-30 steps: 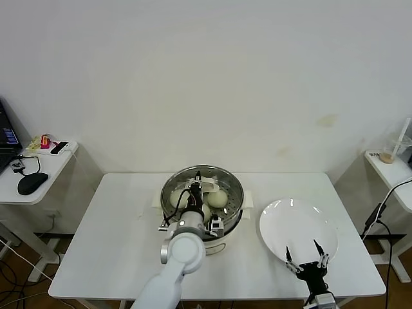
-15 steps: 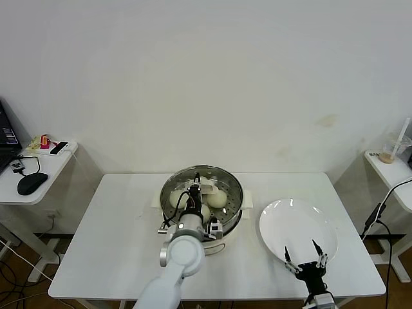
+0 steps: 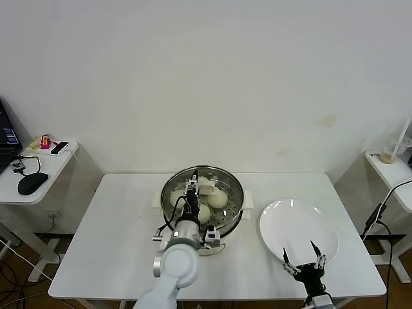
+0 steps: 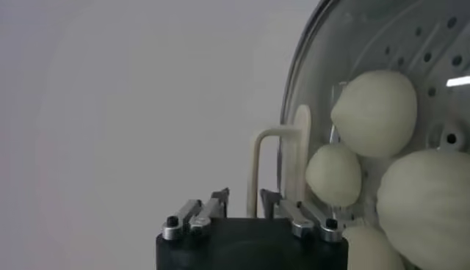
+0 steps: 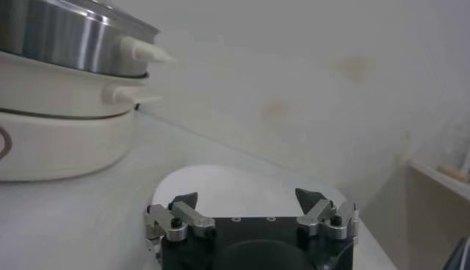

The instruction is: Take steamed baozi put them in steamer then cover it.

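The steamer (image 3: 237, 205) stands mid-table on its cream base, also seen in the right wrist view (image 5: 66, 37). The glass cover (image 3: 225, 182) lies on it, its cream bar handle (image 3: 207, 188) on top. Several baozi (image 3: 218, 199) lie on the perforated tray under the glass, and they also show in the left wrist view (image 4: 374, 114). My left gripper (image 3: 192, 192) is at the handle (image 4: 283, 158). Its fingers stand slightly apart on either side of one handle leg without touching it (image 4: 244, 196). My right gripper (image 3: 302, 257) is open and empty at the plate's near edge (image 5: 246, 196).
An empty white plate (image 3: 299, 222) lies right of the steamer, also in the right wrist view (image 5: 235, 183). A side table (image 3: 38, 164) with a mouse and small items stands at the left. Another shelf (image 3: 389, 164) with a cup stands at the right.
My left arm has drawn back toward me a little while the cover stays on the steamer. My right gripper has stayed in place.
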